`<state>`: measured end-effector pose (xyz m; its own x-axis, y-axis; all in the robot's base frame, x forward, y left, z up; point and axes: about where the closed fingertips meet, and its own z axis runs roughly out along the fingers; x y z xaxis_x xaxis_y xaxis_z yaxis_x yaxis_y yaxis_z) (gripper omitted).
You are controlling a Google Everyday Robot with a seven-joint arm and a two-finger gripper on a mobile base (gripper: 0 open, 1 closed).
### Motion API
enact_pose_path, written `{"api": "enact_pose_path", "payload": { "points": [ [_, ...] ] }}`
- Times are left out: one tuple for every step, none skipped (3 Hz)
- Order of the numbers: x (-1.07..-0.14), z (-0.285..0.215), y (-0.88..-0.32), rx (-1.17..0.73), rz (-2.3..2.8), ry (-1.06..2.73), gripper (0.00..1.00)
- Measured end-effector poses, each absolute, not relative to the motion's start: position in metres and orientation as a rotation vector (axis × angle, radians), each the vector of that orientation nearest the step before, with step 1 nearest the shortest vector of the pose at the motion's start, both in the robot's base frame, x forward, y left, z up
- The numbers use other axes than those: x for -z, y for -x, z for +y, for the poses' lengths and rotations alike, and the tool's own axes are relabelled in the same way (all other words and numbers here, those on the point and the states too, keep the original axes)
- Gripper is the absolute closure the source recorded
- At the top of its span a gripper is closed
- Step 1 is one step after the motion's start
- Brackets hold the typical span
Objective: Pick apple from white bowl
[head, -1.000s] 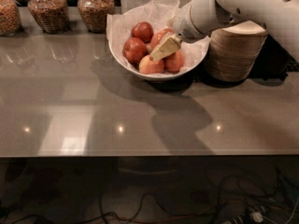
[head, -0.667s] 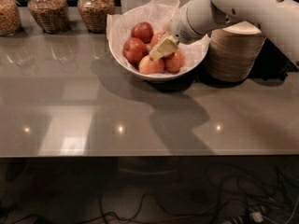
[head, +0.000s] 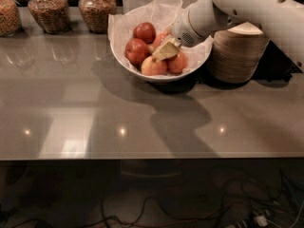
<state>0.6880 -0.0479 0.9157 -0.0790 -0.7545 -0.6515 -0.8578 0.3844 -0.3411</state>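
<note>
"Apples [head: 137, 50] sat heaped in the white bowl [head: 161, 76] at the back of the counter [head: 95, 108], on crinkled tissue paper [head: 164, 6], and the gripper [head: 166, 50] was right down among them"

"Did it have one?"

"Could not tell. Its pale tip lay across the middle of the pile, touching or just over the fruit, with the arm [head: 247, 4] reaching in from the right. How far open it was, or whether it had anything in its grasp, was hidden from this angle"

"So what worried you?"

"Crowding, mostly. The apples were packed against each other, so a close on one could pinch its neighbour too, or nudge a smooth round one sideways and squirt it out. I judged the front two, near the rim, likeliest to roll over the edge onto the counter"

"And the paper?"

"That was a risk as well. Loose tissue could be caught with the fruit and come up with it, dragging other apples or tipping the bowl. A lift to the right could also have met the stack of beige bowls [head: 237, 56], just beside the white one and under the arm. The jars [head: 47, 11] at the back left were well apart, no trouble there"

"Your read on the stage?"

"Grasp point, I reckoned, lift not yet made, every apple in the bowl"
</note>
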Motion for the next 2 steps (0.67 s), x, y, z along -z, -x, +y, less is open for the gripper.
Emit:
{"api": "enact_pose_path", "payload": {
  "points": [
    [-0.922,-0.054,-0.677,-0.171,1.847,1.412,0.85],
    [-0.943,-0.063,-0.66,-0.186,1.808,1.432,1.0]
  ]
}}
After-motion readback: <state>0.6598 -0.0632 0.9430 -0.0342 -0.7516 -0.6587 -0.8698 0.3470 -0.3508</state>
